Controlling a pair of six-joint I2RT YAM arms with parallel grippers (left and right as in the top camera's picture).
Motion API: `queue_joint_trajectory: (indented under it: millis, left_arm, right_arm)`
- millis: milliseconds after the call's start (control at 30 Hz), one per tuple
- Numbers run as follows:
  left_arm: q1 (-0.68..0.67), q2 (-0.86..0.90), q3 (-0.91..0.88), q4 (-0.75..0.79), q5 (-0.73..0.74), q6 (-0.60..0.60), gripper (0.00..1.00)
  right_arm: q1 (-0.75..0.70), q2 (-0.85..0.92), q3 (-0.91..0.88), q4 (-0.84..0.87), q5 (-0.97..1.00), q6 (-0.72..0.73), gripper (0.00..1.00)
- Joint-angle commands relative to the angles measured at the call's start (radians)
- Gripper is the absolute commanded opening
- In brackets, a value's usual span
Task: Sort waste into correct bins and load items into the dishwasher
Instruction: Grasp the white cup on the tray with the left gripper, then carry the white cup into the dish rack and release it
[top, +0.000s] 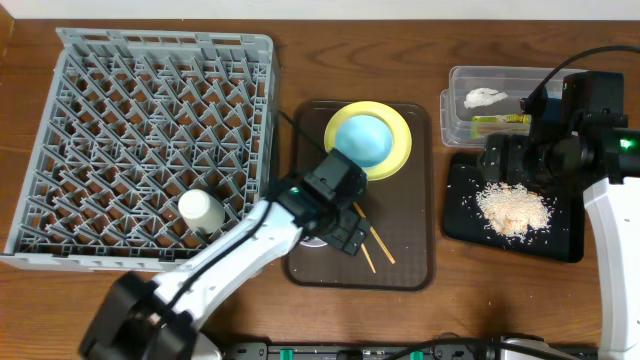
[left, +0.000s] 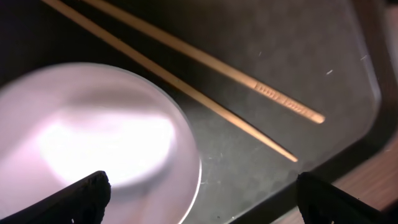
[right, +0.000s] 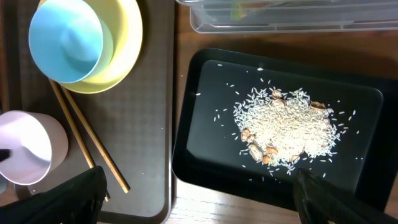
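Large square grey plastic peg rack (top: 150, 130) far left, small white cup (top: 200, 210) standing in it. Left gripper (top: 335, 235) low over dark brown serving tray (top: 410, 240), jaws wide apart. Round white bowl (left: 93, 149) right below it, off-centre toward one finger; left arm clearly nearer. Two thin wooden chopsticks (left: 205, 81) just beside bowl, lying diagonal. Right gripper (right: 199, 202) spread open, empty, above glossy black rectangular tray (right: 199, 155) holding beige rice crumbs (right: 286, 124)

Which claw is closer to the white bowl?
Left. The left claw hangs right over the white bowl; the right claw is off over the black tray with rice crumbs.
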Motion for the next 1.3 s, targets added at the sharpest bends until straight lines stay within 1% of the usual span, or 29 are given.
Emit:
queue_joint_trajectory:
  millis: [0, 100, 233, 300, 367, 467, 533, 567, 600, 667, 867, 1033, 1267]
  left_arm:
    - [-0.005, 0.052, 0.013, 0.006, -0.021, -0.008, 0.96]
    - [-0.005, 0.111, 0.013, 0.016, -0.021, -0.008, 0.95]
    - [-0.005, 0.18, 0.013, 0.021, -0.02, -0.008, 0.81]
    - [-0.005, 0.196, 0.013, 0.023, -0.02, -0.008, 0.69]
    - [-0.005, 0.198, 0.013, 0.028, -0.02, -0.008, 0.53]
    - [-0.005, 0.19, 0.013, 0.043, -0.02, -0.008, 0.33]
    - [-0.005, 0.18, 0.018, 0.047, -0.02, -0.009, 0.22]
    - [-0.005, 0.172, 0.022, 0.047, -0.02, -0.009, 0.19]
    - [-0.005, 0.166, 0.024, 0.046, -0.02, -0.008, 0.09]
    - [-0.005, 0.151, 0.031, 0.046, -0.02, -0.008, 0.08]
    - [-0.005, 0.082, 0.034, 0.046, -0.013, -0.008, 0.07]
    - [0.006, -0.046, 0.039, 0.053, -0.009, -0.008, 0.07]
    - [0.113, -0.224, 0.04, 0.079, -0.009, -0.008, 0.07]
  right_arm:
    - [-0.006, -0.001, 0.013, -0.002, 0.0, 0.003, 0.94]
    - [-0.006, -0.001, 0.013, -0.002, 0.0, 0.003, 0.94]
    - [-0.006, -0.001, 0.013, -0.002, 0.0, 0.003, 0.94]
    - [-0.006, -0.001, 0.013, -0.002, 0.0, 0.003, 0.94]
    - [-0.006, -0.001, 0.013, -0.002, 0.0, 0.003, 0.94]
    - [-0.006, -0.001, 0.013, -0.005, 0.0, 0.003, 0.94]
    - [-0.006, -0.001, 0.013, -0.005, 0.0, 0.003, 0.94]
    - [-0.006, -0.001, 0.013, -0.005, 0.0, 0.003, 0.94]
    - [-0.006, -0.001, 0.013, -0.005, 0.0, 0.003, 0.94]
    - [-0.006, -0.001, 0.013, -0.005, 0.0, 0.003, 0.94]
    - [-0.006, -0.001, 0.013, -0.005, 0.0, 0.003, 0.94]
    - [-0.006, -0.001, 0.013, -0.005, 0.0, 0.003, 0.94]
    - [-0.006, -0.001, 0.013, -0.007, 0.0, 0.003, 0.94]
